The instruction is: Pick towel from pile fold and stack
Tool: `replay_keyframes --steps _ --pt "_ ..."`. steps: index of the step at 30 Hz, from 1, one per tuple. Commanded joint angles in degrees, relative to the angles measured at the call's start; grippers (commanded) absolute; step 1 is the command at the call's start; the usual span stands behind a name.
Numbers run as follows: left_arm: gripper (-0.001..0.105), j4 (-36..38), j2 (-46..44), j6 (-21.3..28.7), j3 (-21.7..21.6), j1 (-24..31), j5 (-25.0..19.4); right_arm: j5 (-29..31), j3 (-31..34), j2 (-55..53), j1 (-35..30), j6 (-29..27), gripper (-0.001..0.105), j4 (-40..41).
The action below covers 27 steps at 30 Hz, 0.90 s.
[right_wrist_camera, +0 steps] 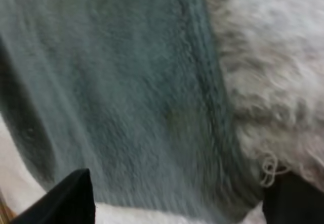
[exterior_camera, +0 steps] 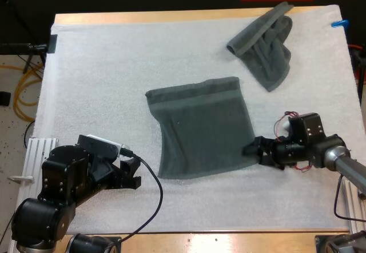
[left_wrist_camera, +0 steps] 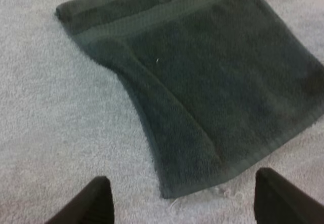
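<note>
Towel (exterior_camera: 200, 130) spread flat in the middle of the white mat (exterior_camera: 114, 81) on the table (exterior_camera: 171, 17) in the high view, left side tucked in, outline about as wide at the near edge as at the far edge; crumpled towel (exterior_camera: 266, 47) well apart at the far right. Left pincer (exterior_camera: 130, 173) near the near-left corner but off the cloth; right pincer (exterior_camera: 254, 150) at the near-right corner. From the left wrist view: fingers (left_wrist_camera: 96, 201) wide apart, holding nothing, the near corner just ahead between them. From the right wrist view: fingers (right_wrist_camera: 76, 196) also spread, straddling the hemmed edge, not yet clamped on it. Likely risks: a shallow bite on the hem alone, slipping out on the lift; a one-sided pull dragging and bunching the cloth; the tucked side giving a crooked fold.
</note>
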Motion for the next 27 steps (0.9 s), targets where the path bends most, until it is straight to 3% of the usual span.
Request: replay_keyframes --steps 1,6,8,14,21,27 --pt "0.058 0.0 -0.4 -0.9 -0.2 -0.1 0.4 0.8 0.3 1.4 0.1 0.0 0.061 -0.4" --pt "0.058 0.0 -0.4 -1.0 -0.2 -0.1 0.4 3.7 0.3 1.5 0.1 0.0 0.015 0.6" --pt "0.058 0.0 -0.1 -1.0 -0.1 -0.1 0.4 5.3 0.3 1.5 0.1 -0.2 0.001 0.6" --pt "0.058 -0.6 4.6 -1.0 2.4 -0.1 0.8 5.8 0.3 1.5 0.1 -1.9 0.0 0.7" --pt "0.058 -7.9 16.2 -3.4 7.9 -0.1 12.9 5.7 0.3 1.5 0.1 -1.9 0.0 0.7" --pt "0.058 -16.4 29.5 -6.6 9.0 -0.1 13.2 4.9 0.3 1.5 0.1 -2.0 0.0 0.7"
